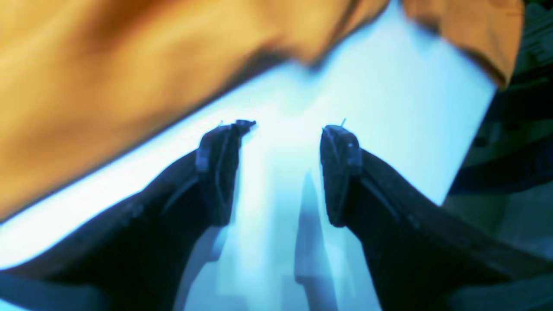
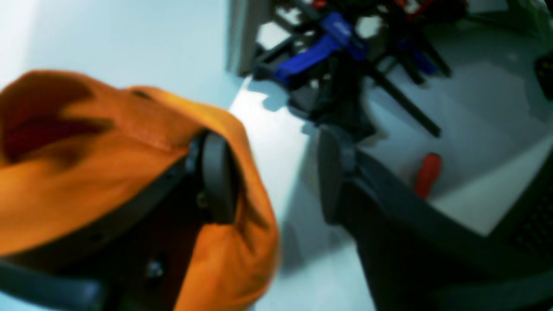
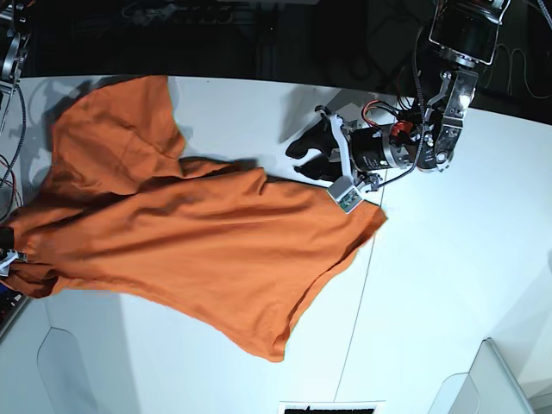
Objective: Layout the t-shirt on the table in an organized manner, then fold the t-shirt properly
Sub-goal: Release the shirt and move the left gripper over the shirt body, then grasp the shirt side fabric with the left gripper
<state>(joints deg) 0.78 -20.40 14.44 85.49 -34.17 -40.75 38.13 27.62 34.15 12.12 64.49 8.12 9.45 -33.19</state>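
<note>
My left gripper (image 1: pixel 287 129) hangs with its jaws part open and nothing between them, only bare white table (image 1: pixel 389 108) under the tips. The orange t-shirt (image 3: pixel 190 233) lies spread but rumpled across the table's middle and my right-hand side, one sleeve reaching toward the far edge, its hem corner just below my left wrist in the base view. My right gripper (image 2: pixel 270 172) stands parted too; cloth bunches over the outside of one finger (image 2: pixel 218 181), and through the blur I think nothing is pinched between the pads.
</note>
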